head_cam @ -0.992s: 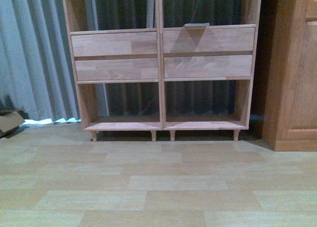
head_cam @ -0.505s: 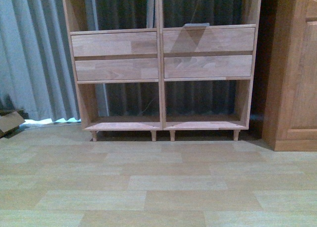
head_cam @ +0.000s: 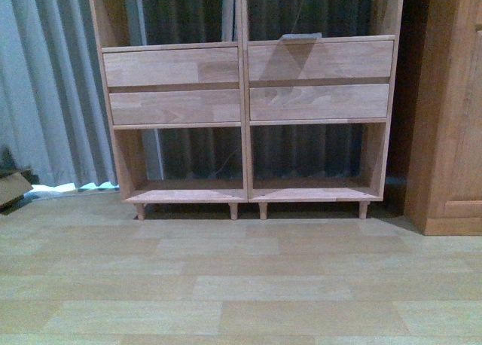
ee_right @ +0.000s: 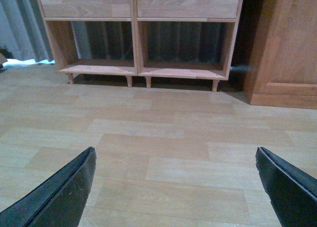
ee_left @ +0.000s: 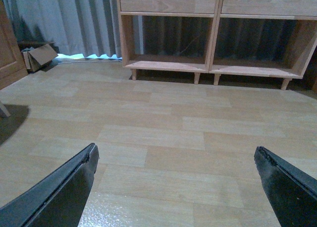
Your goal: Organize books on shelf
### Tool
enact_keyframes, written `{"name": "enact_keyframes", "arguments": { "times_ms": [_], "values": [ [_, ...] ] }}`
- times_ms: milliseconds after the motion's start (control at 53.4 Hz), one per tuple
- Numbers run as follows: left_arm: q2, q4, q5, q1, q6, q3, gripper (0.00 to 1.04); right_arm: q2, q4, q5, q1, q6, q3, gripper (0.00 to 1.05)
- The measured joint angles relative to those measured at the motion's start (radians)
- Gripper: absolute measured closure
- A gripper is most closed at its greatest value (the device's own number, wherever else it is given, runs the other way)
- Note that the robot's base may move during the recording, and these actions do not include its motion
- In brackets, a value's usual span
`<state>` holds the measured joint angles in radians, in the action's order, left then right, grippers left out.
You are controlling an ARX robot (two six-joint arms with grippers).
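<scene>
The shelf (head_cam: 245,96), a pale jointed-wood double bookcase, stands straight ahead on short peg legs. Each column has two plain drawer fronts above an open, backless bottom compartment, and both bottom compartments are bare. A flat greyish thing (head_cam: 301,36) lies on the ledge above the right drawers; I cannot tell whether it is one of the books. No other book shows. My left gripper (ee_left: 175,148) hangs open over bare floor, well short of the shelf (ee_left: 213,43). My right gripper (ee_right: 175,150) is also open over the floor, facing the shelf (ee_right: 133,38). Neither holds anything.
A darker orange-brown cabinet (head_cam: 452,111) stands close against the shelf's right side. Grey curtains (head_cam: 45,81) hang behind and to the left. A cardboard box (head_cam: 13,185) lies on the floor at the far left. Pale wood-plank floor (head_cam: 241,285) stretches between me and the shelf.
The shelf looms slightly larger in the front view and the cabinet has slid toward the right edge, so the view has drawn a little closer. Nothing on the shelf has moved.
</scene>
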<state>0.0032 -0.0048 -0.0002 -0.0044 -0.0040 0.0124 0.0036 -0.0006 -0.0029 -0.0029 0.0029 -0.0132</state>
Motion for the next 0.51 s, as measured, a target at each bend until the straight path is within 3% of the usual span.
{"name": "enact_keyframes", "arguments": {
  "times_ms": [505],
  "values": [
    [0.0,0.0,0.0,0.0,0.0,0.0,0.07,0.0,0.0,0.0,0.0,0.0,0.0,0.07]
  ]
}}
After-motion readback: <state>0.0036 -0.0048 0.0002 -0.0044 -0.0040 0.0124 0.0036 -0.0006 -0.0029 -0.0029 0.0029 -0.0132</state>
